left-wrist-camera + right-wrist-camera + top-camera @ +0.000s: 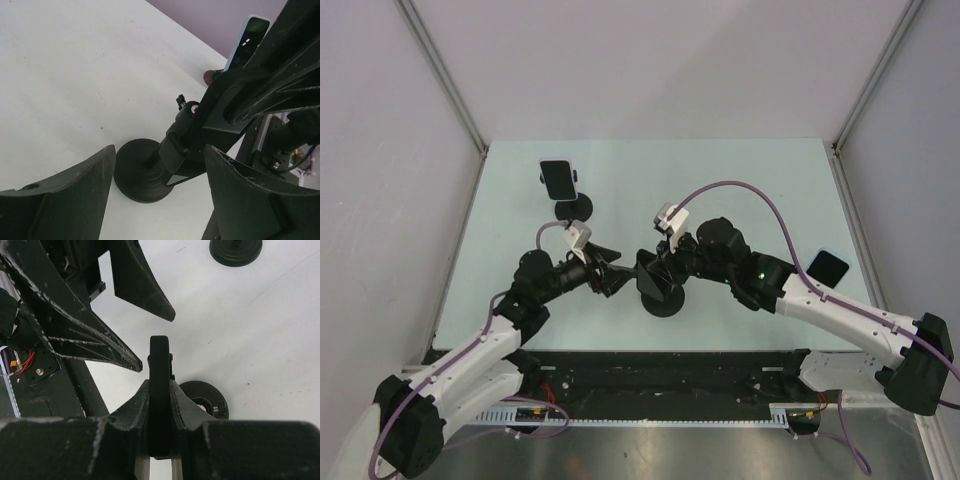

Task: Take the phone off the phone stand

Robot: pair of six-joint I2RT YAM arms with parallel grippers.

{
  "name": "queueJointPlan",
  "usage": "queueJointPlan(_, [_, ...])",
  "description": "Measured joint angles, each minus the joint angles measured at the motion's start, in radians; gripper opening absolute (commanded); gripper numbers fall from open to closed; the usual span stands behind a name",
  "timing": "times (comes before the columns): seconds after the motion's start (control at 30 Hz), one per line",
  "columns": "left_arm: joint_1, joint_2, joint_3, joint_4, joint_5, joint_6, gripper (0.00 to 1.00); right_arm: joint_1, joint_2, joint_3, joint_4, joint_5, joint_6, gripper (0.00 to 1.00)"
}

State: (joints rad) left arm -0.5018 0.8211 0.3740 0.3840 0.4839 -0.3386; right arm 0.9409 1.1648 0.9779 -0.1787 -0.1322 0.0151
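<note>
Pale table (740,180); right gripper (159,390) clamped on thin black plate (159,355) above stand base (206,399), left gripper (160,155) open alongside.

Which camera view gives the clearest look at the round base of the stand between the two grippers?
The left wrist view: the base shows nearly whole. In the top view the right gripper, shut on the phone, hides part of it; the right wrist view catches only a slice behind that gripper.

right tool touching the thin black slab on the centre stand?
Touching. Right wrist view: the right tool is clamped on the slab, a finger flush on each side, no gap.
</note>
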Motion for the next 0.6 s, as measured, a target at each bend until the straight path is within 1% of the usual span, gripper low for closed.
queueJointPlan(0.07, [-0.017, 0.012, 0.000, -0.001, 0.000, 0.022, 0.75, 0.000, 0.000, 0.000, 0.000, 0.005, 0.003, 0.00])
queueJointPlan(0.2, [-0.020, 0.069, 0.000, -0.003, 0.003, 0.055, 0.69, 0.000, 0.000, 0.000, 0.001, 0.004, 0.003, 0.00])
queueJointPlan(0.33, [-0.025, 0.136, 0.017, -0.005, 0.044, 0.080, 0.63, 0.000, 0.000, 0.000, 0.002, 0.003, 0.003, 0.00])
queueJointPlan(0.47, [-0.029, 0.165, 0.034, -0.004, 0.083, 0.097, 0.49, 0.000, 0.000, 0.000, 0.002, 0.003, 0.000, 0.00])
queueJointPlan(0.53, [-0.031, 0.164, 0.034, -0.004, 0.094, 0.104, 0.47, 0.000, 0.000, 0.000, 0.003, -0.001, -0.007, 0.00])
queueJointPlan(0.6, [-0.035, 0.161, 0.034, -0.005, 0.094, 0.108, 0.43, 0.000, 0.001, 0.000, 0.003, -0.011, -0.017, 0.00])
